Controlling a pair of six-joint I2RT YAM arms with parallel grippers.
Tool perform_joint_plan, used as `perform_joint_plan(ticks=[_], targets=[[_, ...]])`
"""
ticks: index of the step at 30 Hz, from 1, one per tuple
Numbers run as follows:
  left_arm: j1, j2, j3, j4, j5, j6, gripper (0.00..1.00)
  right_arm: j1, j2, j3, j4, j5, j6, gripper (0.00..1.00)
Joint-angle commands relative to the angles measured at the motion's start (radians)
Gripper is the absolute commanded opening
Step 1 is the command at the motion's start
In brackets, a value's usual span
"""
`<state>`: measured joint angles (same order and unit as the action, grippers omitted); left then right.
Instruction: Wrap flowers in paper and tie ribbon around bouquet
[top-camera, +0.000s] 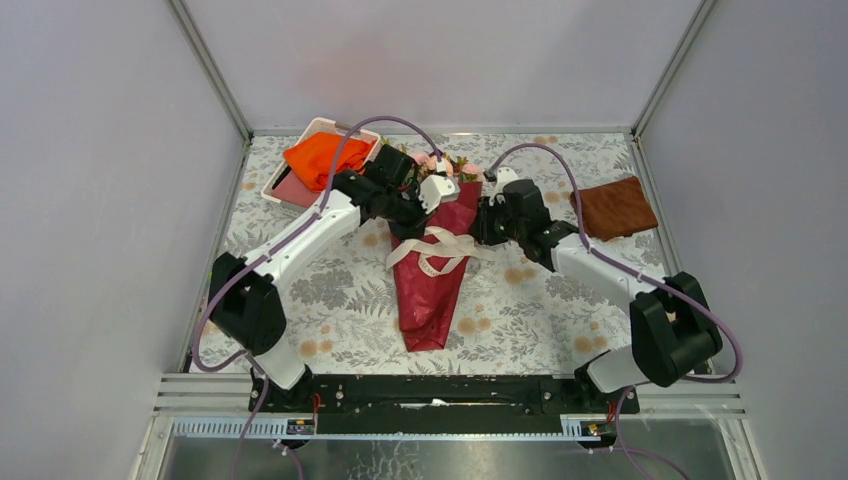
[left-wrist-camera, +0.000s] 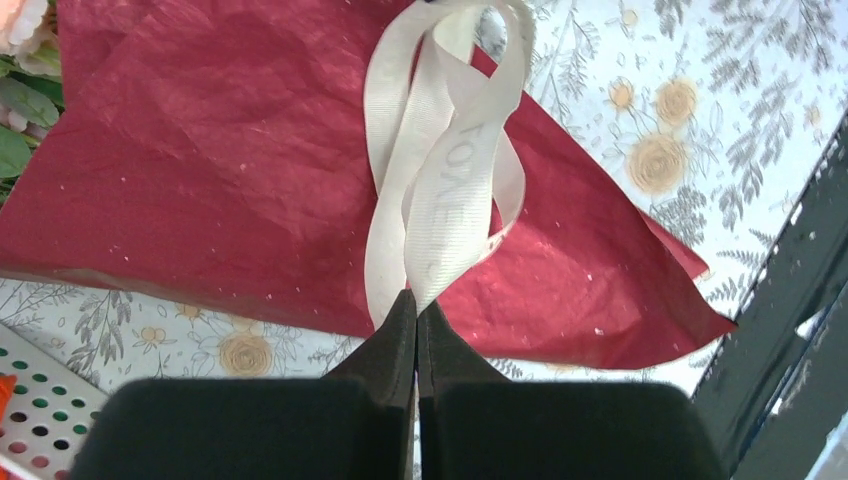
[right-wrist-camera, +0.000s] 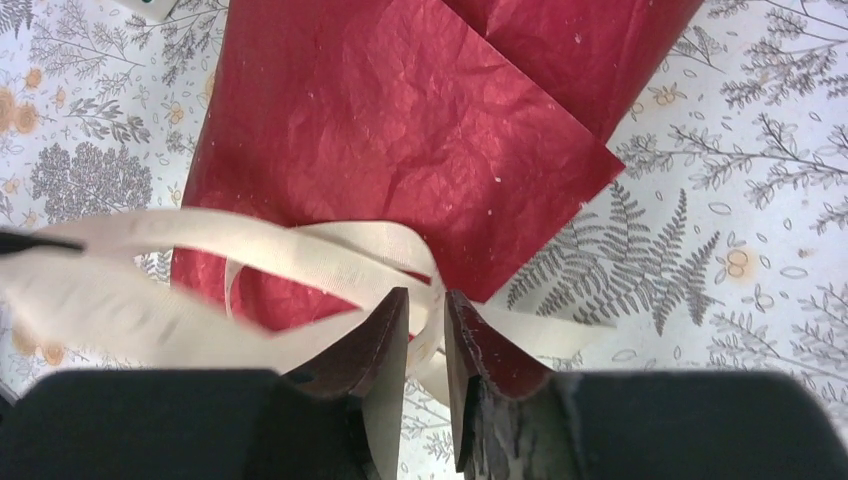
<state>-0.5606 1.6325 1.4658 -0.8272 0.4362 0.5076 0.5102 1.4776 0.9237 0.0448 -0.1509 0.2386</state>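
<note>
The bouquet (top-camera: 432, 270) lay mid-surface (top-camera: 330, 300), paper (left-wrist-camera: 230, 170) tip toward 6 o'clock. The left gripper (left-wrist-camera: 416, 300) pinched the soft, slippery ribbon (left-wrist-camera: 445, 190), probably best held near its knot; the right gripper (right-wrist-camera: 427, 305) stood slightly parted around a strand. Flowers (top-camera: 445, 163) pointed to 12 o'clock.

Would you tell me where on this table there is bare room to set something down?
Bare tabletop lies between the paper cone and the right arm, and between it and the left arm. Crowded: around the ribbon, where the left gripper and right gripper meet, and by the orange cloth.
</note>
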Motion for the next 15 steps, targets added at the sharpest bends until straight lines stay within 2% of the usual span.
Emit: perform_joint_plan(ticks=[1,4,8,11,15], targets=[[-0.004,0.056,0.052,0.153,-0.017,-0.139,0.00,0.029,-0.125,-0.042,-0.008,0.056,-0.005,0.28],[-0.004,0.066,0.058,0.170,-0.027,-0.164,0.00,0.122,-0.247,-0.133,0.067,0.179,0.008,0.27],[-0.004,0.051,0.039,0.207,-0.040,-0.179,0.00,0.247,-0.348,-0.306,0.303,0.261,0.102,0.21],[-0.003,0.050,0.046,0.208,-0.040,-0.181,0.00,0.343,-0.255,-0.383,0.523,0.290,0.156,0.20],[-0.003,0.048,0.039,0.217,-0.039,-0.190,0.00,0.356,-0.065,-0.287,0.598,0.407,0.302,0.16]])
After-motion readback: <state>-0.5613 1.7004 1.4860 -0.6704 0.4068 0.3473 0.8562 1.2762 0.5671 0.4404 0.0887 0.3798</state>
